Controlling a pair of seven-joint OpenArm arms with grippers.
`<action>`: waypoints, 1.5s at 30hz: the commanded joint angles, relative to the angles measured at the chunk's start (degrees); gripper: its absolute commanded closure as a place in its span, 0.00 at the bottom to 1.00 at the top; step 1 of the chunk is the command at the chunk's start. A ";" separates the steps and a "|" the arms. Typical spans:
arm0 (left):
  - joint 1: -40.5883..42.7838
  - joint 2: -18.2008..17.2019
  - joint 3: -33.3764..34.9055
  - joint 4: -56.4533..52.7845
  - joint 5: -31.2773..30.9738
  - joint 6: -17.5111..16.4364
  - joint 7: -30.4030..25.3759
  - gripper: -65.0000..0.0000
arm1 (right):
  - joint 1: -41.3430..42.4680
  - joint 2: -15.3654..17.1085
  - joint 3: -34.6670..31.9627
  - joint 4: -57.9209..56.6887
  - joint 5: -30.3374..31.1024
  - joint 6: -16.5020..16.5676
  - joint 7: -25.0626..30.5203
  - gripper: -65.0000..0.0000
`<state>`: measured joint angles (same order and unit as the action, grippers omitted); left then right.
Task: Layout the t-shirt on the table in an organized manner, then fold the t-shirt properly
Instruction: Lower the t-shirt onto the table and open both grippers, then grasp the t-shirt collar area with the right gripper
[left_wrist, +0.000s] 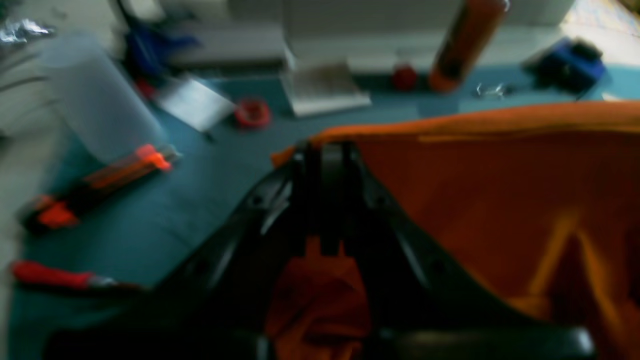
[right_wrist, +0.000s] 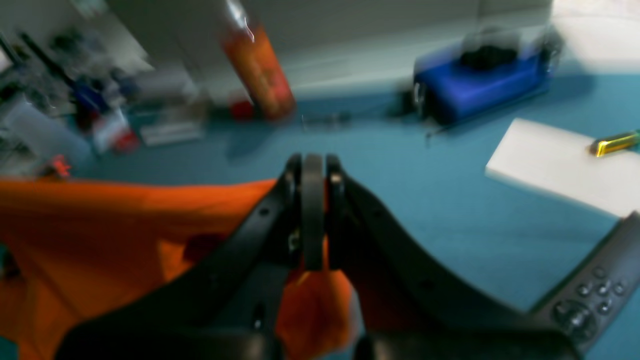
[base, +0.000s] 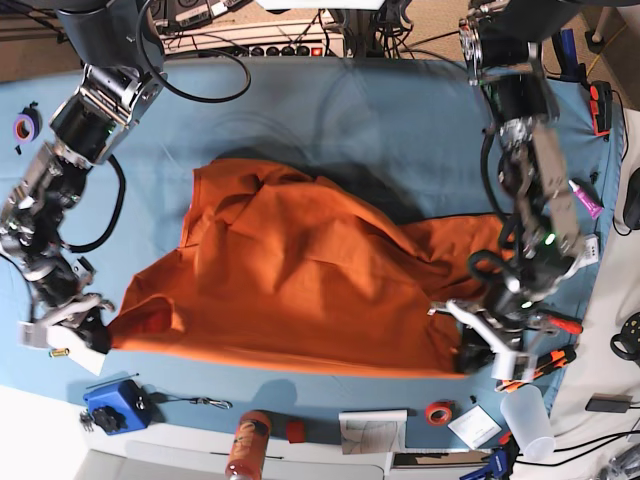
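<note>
Two sets of fingers are pinching my t-shirt (base: 300, 270) corners tight, so I am pulling evenly across the worktop (base: 380, 110).

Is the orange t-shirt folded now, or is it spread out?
Spread, not folded: the t-shirt lies wide but wrinkled on the table, each lower corner pinched by a gripper.
</note>
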<state>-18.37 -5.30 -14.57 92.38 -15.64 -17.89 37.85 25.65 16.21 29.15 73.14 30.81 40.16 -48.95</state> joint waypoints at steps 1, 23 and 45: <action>-3.10 -0.46 0.31 -1.77 -0.15 0.55 -3.04 1.00 | 2.84 1.09 -1.03 -1.25 -0.85 -0.16 3.69 1.00; -24.81 -0.61 8.39 -39.56 9.81 -4.20 -18.51 0.37 | 19.43 1.44 -11.06 -18.78 -22.73 -7.41 19.71 0.73; -9.88 -9.44 -1.25 -1.60 -12.48 -4.22 23.82 0.80 | -5.77 1.73 -4.26 18.58 10.12 -1.01 -17.42 0.73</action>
<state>-26.26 -14.31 -15.68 89.80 -27.07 -21.89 62.78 18.37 17.08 24.69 90.78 39.72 39.03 -67.79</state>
